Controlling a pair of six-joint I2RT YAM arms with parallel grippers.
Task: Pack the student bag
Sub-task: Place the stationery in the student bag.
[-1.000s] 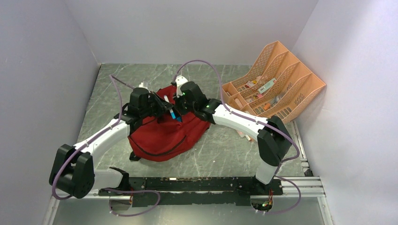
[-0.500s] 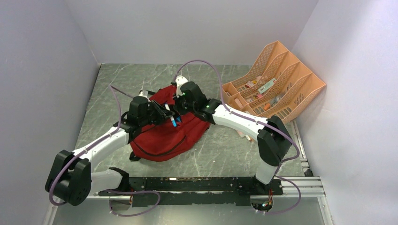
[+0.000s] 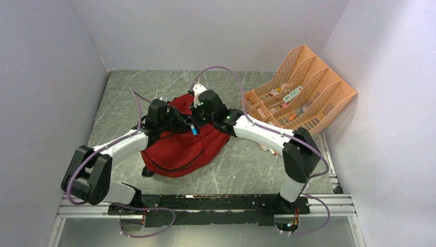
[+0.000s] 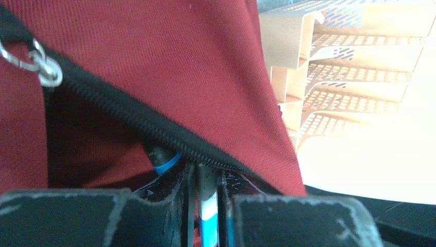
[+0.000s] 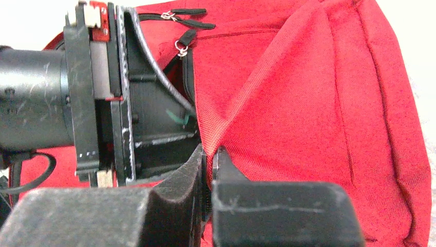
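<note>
- One dark-red bag [image 3: 180,146] lies on the table [image 3: 247,164] between both arms, with its opening at the far end under the grippers. The peach rack [image 3: 303,87] is well apart at right.
- Right gripper [image 5: 210,159]: jaws pinched shut on the bag's fabric edge beside the opening, holding the mouth up. The pull should be upward and firm so the slot doesn't sag.
- Left gripper [image 4: 205,180]: clamped on a blue-and-white pen [image 4: 207,216], with the pen's front end at the black zip [image 4: 128,116], right at the gap.
- To do it well, slide the pen under the zip edge without catching the teeth. Release only when it is deep inside.
</note>
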